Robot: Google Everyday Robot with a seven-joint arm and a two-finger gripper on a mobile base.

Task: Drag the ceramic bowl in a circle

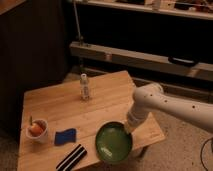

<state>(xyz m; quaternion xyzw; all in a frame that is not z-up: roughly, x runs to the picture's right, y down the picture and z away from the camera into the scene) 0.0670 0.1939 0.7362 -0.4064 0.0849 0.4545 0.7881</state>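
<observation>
A green ceramic bowl (pixel 113 142) sits near the front right edge of the wooden table (pixel 60 107). My white arm comes in from the right and bends down to the bowl's far right rim. My gripper (pixel 128 131) is at that rim, mostly hidden behind the wrist.
A small clear bottle (pixel 85 86) stands upright at the table's middle back. A white cup (pixel 37 130) with an orange thing in it stands at the front left. A blue sponge (pixel 65 136) and a black-and-white striped cloth (pixel 71 157) lie left of the bowl. Dark shelving runs behind the table.
</observation>
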